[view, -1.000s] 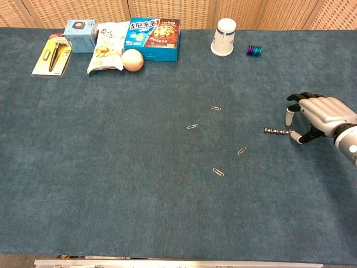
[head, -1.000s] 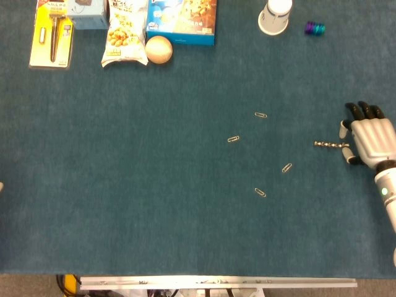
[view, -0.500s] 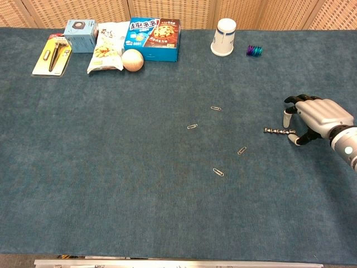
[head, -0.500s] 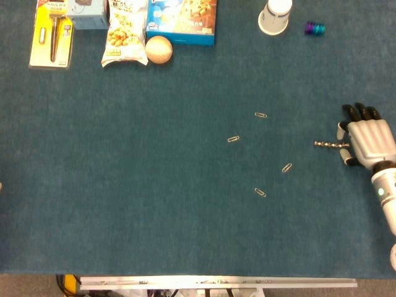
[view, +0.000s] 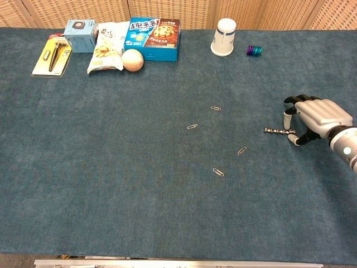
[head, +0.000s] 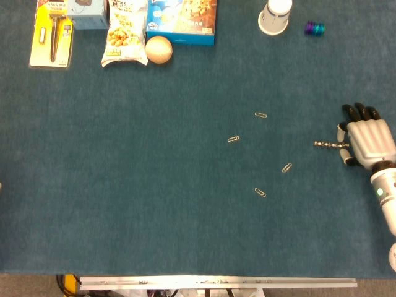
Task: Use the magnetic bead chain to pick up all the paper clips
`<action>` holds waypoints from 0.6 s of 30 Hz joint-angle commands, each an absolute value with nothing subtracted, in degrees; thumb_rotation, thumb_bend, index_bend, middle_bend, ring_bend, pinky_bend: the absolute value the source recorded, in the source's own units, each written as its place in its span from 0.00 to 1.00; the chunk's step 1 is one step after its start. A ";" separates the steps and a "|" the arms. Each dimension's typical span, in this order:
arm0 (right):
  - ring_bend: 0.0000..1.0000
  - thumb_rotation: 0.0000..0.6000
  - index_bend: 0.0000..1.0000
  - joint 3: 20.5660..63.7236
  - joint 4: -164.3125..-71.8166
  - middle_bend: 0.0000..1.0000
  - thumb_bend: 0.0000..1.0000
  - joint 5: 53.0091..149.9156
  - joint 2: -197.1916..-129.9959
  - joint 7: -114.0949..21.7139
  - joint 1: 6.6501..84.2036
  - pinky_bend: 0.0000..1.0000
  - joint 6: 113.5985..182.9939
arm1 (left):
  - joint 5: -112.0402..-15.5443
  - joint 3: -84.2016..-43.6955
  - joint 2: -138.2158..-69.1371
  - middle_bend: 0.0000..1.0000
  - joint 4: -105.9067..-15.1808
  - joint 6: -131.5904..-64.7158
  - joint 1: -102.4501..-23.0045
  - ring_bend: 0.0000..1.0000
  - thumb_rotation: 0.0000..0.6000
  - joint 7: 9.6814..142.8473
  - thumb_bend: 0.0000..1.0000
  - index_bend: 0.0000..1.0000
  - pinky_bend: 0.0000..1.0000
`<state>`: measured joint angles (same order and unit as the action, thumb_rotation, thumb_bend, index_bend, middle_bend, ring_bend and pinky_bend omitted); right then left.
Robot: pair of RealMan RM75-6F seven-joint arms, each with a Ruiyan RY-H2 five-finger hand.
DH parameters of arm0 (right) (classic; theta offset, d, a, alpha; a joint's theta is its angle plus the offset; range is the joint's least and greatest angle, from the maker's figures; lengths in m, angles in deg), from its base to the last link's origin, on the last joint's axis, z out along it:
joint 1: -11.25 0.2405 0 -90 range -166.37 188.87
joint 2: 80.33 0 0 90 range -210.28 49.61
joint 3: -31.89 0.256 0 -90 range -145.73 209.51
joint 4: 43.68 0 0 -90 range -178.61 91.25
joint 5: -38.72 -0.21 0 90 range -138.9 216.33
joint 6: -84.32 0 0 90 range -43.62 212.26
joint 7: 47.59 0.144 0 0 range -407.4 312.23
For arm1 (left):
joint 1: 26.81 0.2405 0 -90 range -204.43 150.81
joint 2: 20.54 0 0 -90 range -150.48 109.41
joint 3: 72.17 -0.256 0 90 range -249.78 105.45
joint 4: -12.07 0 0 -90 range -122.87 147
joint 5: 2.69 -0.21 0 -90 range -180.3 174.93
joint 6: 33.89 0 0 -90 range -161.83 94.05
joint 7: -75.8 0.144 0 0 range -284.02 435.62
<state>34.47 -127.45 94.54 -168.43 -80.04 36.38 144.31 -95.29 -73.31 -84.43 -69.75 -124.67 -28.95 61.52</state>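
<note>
While four paper clips point(head: 260, 115) lie loose in the middle of the table point(head: 124, 204), the bead chain point(head: 325, 144) lies flat to their right. The right hand point(head: 366, 141) sits at its end, fingers apart, holding nothing. It should pinch the end firmly, then lift slowly.

We see desk point(head: 124, 204) under teal felt. Four paper clips point(head: 233, 139) scattered mid-right; bead chain point(head: 327, 144) lies flat further right. Along far edge: razor pack point(head: 52, 34), small blue box point(view: 80, 36), snack bag point(head: 124, 34), ball point(head: 159, 49), biscuit box point(head: 182, 20), paper cup point(head: 274, 16), purple-green spool point(head: 315, 28).
</note>
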 commanded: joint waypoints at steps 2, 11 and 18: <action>0.00 1.00 0.51 34.44 -127.29 0.11 0.31 94.41 -168.53 -80.09 36.43 0.10 144.27 | -95.32 -73.33 -84.43 0.44 -69.74 -124.66 -28.94 0.33 1.00 61.53 0.00 0.51 0.44; 0.00 1.00 0.52 34.50 -127.09 0.11 0.33 94.21 -168.72 -80.04 36.55 0.10 144.33 | -95.26 -73.30 -84.44 0.44 -69.81 -124.55 -28.97 0.33 1.00 61.70 0.00 0.51 0.44; 0.00 1.00 0.55 34.49 -126.99 0.11 0.36 94.29 -168.85 -79.95 36.59 0.10 144.46 | -95.26 -73.30 -84.42 0.44 -69.79 -124.56 -28.95 0.33 1.00 61.64 0.00 0.51 0.44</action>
